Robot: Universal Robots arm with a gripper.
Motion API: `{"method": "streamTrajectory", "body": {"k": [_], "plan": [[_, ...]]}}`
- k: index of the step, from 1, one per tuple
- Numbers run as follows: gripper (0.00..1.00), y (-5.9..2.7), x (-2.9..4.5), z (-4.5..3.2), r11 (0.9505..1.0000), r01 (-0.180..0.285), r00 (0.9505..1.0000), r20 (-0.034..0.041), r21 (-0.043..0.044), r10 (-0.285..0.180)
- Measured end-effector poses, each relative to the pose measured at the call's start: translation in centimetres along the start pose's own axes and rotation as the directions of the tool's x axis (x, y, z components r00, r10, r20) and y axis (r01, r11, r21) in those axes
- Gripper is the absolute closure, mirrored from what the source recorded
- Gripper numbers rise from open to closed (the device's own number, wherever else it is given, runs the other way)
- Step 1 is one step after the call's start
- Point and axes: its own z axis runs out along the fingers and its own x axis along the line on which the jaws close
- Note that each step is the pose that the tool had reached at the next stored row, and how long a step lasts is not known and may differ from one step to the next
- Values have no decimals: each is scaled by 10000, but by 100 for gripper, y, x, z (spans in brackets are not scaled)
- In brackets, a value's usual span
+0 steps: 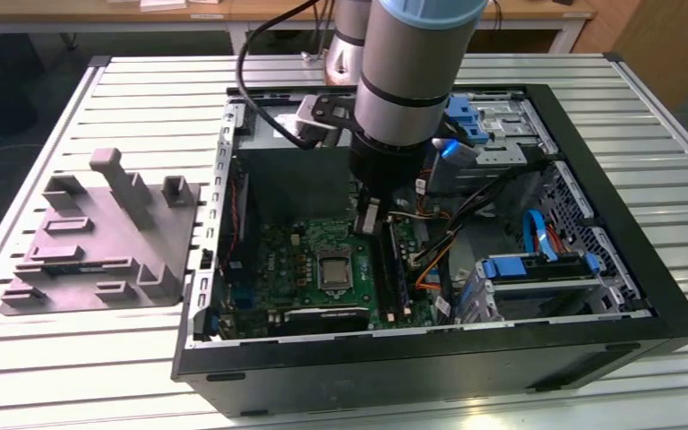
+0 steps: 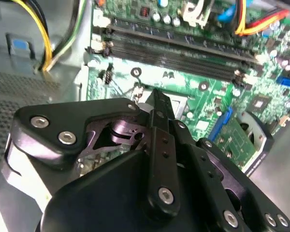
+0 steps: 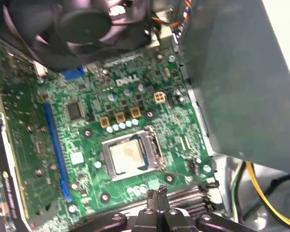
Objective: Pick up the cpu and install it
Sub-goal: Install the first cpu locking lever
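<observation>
Silver cpu (image 3: 126,157) sits in its socket (image 3: 131,155); claw (image 3: 156,197) pinched together, empty, just beside.

Socket (image 3: 130,157) open above; fan (image 3: 82,29), case wall (image 3: 232,82) flank.

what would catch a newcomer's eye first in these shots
The robot arm reaching down into the open computer case on the slatted table, its gripper shut and empty above the green motherboard. Next, the cpu, pale and square, already lying in its socket mid-board. The grey fixture sits at the exterior view's left.
</observation>
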Motion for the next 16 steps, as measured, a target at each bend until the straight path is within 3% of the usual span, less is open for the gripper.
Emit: {"method": "streamTrajectory", "body": {"k": [7, 16], "plan": [[89, -28, -179, -2, 10000, -2, 10000, -1, 0, 2], [89, 35, -382, 22, 10000, 1, 10000, -1, 0, -1]]}}
